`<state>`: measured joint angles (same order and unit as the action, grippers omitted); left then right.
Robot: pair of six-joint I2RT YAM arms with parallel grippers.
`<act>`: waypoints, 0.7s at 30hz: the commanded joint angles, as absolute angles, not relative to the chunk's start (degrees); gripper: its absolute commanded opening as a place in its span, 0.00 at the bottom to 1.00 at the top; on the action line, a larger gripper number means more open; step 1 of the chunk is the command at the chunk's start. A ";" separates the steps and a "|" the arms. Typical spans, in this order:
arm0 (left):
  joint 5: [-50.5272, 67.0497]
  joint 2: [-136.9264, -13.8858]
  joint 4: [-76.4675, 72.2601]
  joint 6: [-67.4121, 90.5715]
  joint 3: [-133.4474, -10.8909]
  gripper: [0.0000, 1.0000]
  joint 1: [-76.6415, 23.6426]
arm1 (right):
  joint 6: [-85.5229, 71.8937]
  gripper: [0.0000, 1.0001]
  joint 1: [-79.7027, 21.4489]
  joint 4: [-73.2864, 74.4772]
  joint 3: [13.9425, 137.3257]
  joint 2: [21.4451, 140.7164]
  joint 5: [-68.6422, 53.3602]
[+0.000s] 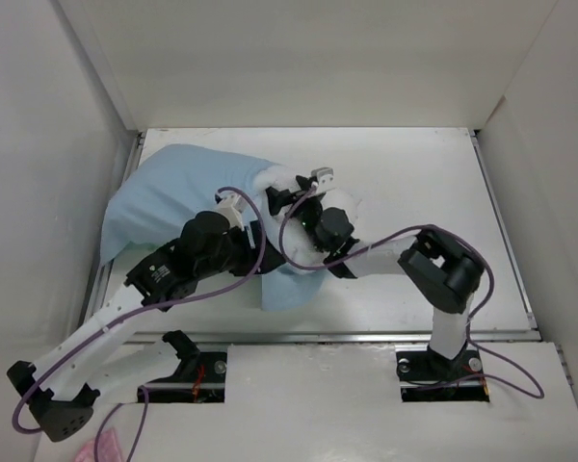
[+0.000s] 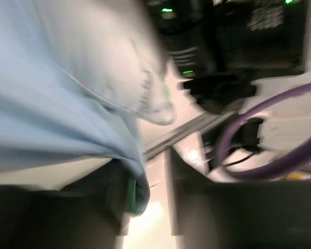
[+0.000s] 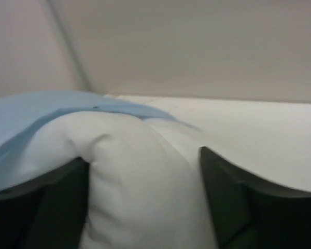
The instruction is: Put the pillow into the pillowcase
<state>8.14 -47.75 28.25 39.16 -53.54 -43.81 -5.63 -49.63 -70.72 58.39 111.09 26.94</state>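
The white surface (image 1: pixel 414 164) is sitting between pale walls (image 1: pixel 299 58) at 9, 12 and 3 o'clock. Its stretch toward 2 and 3 o'clock is offering bare room, while the 9 o'clock side is taken up by cloth. The pillowcase (image 1: pixel 164 197) is lying pale-blue face up toward 10 o'clock, reaching the 9 o'clock edge beside the wall, with a flap showing under the arms toward 6 o'clock. The pillow (image 1: pixel 342 207) is sitting partly inside it, its white end poking out at the pillowcase's 3 o'clock side near mid-surface.

The left arm (image 1: pixel 164 274) is folding its elbow back past the near edge at 7 o'clock and reaching toward 1 o'clock over the pillowcase. The right arm (image 1: pixel 443 274) is bending at 4 o'clock and stretching low toward 10 o'clock.

The right gripper (image 1: pixel 303 192) is meeting the pillow's exposed end, its jaws opening wide around the pillow, which is bulging between the dark fingers (image 3: pixel 233 197). The left gripper (image 1: pixel 233 207) is hovering at the pillowcase's mouth. Its wrist view is blurring, but its jaws are standing partly open, though I cannot tell whether they are moving.
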 commanded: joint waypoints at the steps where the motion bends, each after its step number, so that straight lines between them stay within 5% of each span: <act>1: 3.02 -47.54 33.90 41.75 -62.03 0.91 -44.83 | -13.01 0.98 -48.52 -64.47 54.67 100.66 12.69; 2: -0.14 -48.94 35.93 42.36 -63.79 1.00 -44.82 | -13.01 1.00 -48.52 -59.81 54.67 98.20 7.44; 9: -22.57 -52.63 43.24 43.59 -75.31 1.00 -44.82 | -13.01 1.00 -44.32 -24.47 60.55 82.89 6.19; 21: -35.07 -83.21 51.59 32.62 -93.40 0.98 -37.53 | -16.53 1.00 -28.65 -4.22 67.76 85.95 -11.25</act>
